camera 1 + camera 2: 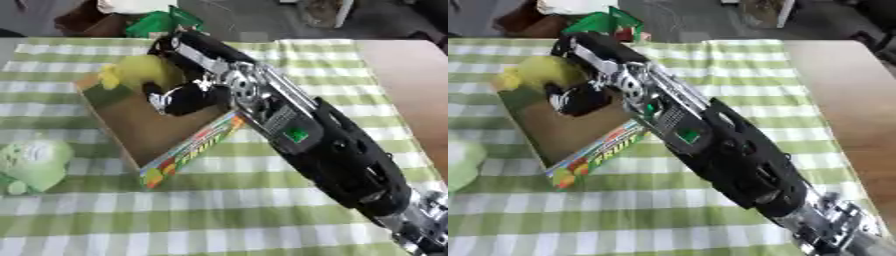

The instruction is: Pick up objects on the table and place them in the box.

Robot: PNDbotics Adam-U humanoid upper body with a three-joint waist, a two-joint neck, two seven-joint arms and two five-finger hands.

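An open cardboard box (144, 125) with a colourful printed side lies on the green checked cloth. A yellow-green soft thing (140, 72) is held above the box. My right arm comes in from the lower right, and its black hand (188, 97) hangs over the box, right against the yellow thing. The hand holds it. A pale green plush toy (33, 162) lies on the cloth to the left of the box. My left hand is out of sight.
The bare wooden tabletop (411, 75) shows to the right of the cloth. A green bag (162, 21) and other clutter stand beyond the table's far edge. Checked cloth (175, 210) stretches in front of the box.
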